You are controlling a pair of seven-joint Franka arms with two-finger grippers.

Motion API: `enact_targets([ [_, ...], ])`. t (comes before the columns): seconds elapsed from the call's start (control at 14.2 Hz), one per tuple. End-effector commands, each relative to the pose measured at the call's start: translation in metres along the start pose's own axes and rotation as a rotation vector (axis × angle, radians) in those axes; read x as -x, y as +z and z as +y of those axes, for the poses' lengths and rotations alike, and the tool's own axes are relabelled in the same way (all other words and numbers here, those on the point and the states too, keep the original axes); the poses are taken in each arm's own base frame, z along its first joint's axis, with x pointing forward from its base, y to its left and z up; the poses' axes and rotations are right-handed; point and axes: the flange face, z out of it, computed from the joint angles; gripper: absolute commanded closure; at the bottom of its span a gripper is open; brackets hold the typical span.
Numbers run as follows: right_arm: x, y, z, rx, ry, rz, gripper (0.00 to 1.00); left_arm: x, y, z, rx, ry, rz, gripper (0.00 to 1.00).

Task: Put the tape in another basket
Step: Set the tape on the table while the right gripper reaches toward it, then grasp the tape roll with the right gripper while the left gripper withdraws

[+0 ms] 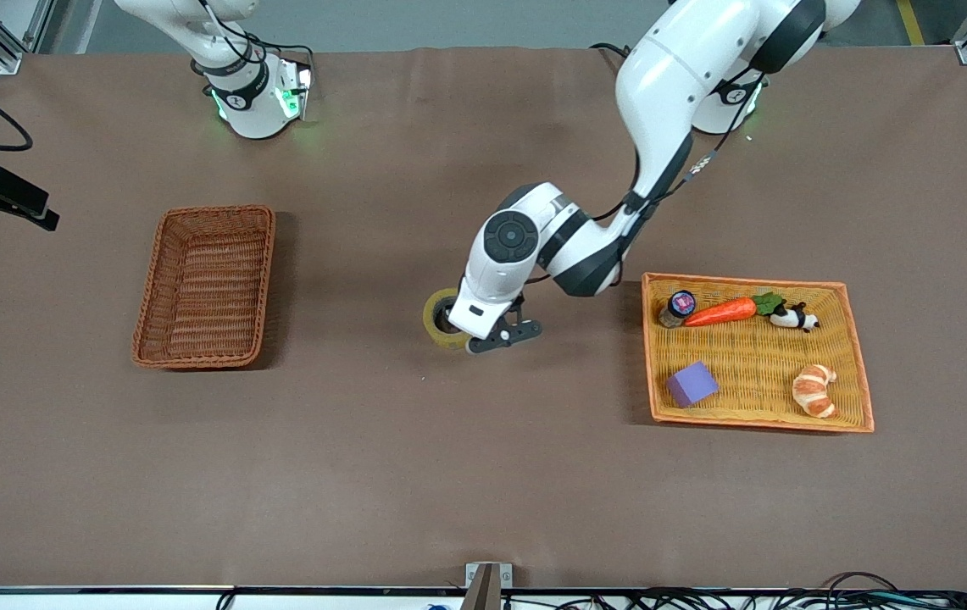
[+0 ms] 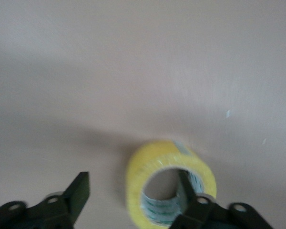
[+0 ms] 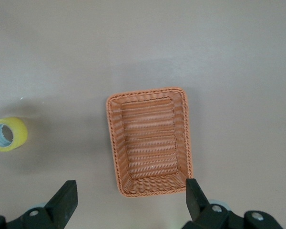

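Left gripper [image 2: 133, 200] open, low at the tape [image 1: 442, 319]; both fingers above the roll, clear of it. Tape lies on the table [image 1: 415, 457] between the basket [image 1: 205, 286] and the orange tray [image 1: 858, 364]. Right gripper [image 3: 128, 200] open, waiting high above the basket.

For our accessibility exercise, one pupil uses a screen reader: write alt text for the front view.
The left gripper, open, is down at a yellowish ring-shaped roll of tape on the brown table, between an empty reddish-brown wicker basket and a light orange woven tray of small items. The right arm waits.
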Motion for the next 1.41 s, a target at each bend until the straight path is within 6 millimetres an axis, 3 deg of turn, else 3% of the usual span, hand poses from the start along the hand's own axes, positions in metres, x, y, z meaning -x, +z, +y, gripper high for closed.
enact_targets([
  [0.0,-0.015,0.023,-0.061,-0.018,-0.062,0.005,0.00,-0.051,-0.123,-0.055,-0.060,-0.036,0.066,0.00],
  [0.14,-0.021,0.060,-0.125,-0.033,-0.001,0.024,0.00,-0.095,-0.191,-0.114,-0.104,-0.076,0.088,0.00],
  [0.28,-0.018,0.112,-0.196,-0.046,0.034,0.025,0.00,-0.127,-0.252,-0.175,-0.130,0.032,0.096,0.00],
  [0.35,-0.014,0.146,-0.231,-0.059,0.045,0.020,0.00,-0.137,-0.274,-0.200,-0.142,0.091,0.092,0.00],
  [0.56,-0.001,0.243,-0.308,-0.014,0.026,0.026,0.00,-0.168,-0.330,-0.282,-0.142,0.187,0.097,0.00],
  [0.71,0.005,0.310,-0.345,0.019,0.014,0.026,0.00,-0.163,-0.352,-0.322,-0.146,0.270,0.046,0.00],
  [0.78,0.007,0.332,-0.355,0.029,0.010,0.034,0.00,-0.166,-0.362,-0.348,-0.115,0.264,0.037,0.00],
  [0.92,0.010,0.372,-0.371,0.021,0.000,0.049,0.00,-0.155,-0.368,-0.372,-0.058,0.294,0.014,0.00],
  [1.06,0.023,0.407,-0.392,0.035,0.006,0.070,0.00,-0.134,-0.373,-0.383,-0.083,0.344,0.013,0.00],
  [1.34,0.028,0.443,-0.397,0.040,-0.016,0.066,0.00,-0.106,-0.391,-0.389,-0.124,0.352,0.000,0.00],
])
